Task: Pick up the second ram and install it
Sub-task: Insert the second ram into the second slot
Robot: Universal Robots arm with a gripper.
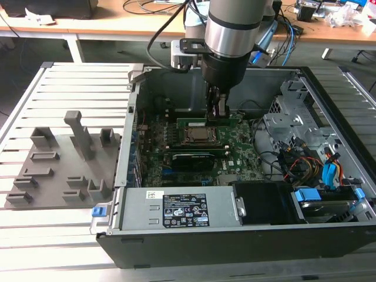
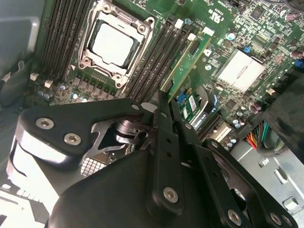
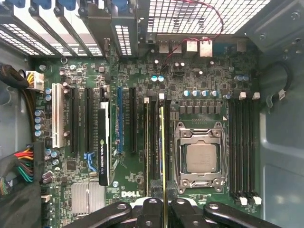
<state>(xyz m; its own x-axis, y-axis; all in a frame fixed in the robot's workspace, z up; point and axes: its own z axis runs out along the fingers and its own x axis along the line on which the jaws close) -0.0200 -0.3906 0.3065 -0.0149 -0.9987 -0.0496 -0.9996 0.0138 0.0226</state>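
The second ram (image 3: 163, 142) is a thin green stick seen edge-on, lying along the memory slots just beside the CPU socket (image 3: 199, 156). My gripper (image 3: 164, 209) is shut on the middle part of it, a black finger on each side. In the second wrist view the ram (image 2: 187, 64) runs away from the gripper (image 2: 164, 102) over the black slots next to the socket (image 2: 111, 42). In the exterior view the gripper (image 1: 217, 114) reaches down into the open computer case, at the green ram (image 1: 200, 121) behind the socket (image 1: 200, 136). I cannot tell whether the ram is seated in a slot.
A black expansion card (image 3: 103, 142) stands a few slots away from the ram. Empty memory slots (image 3: 242, 147) lie on the socket's other side. The power supply (image 1: 176, 208) and bundled cables (image 1: 305, 164) crowd the case. A grey parts fixture (image 1: 59, 164) sits outside at the exterior view's left.
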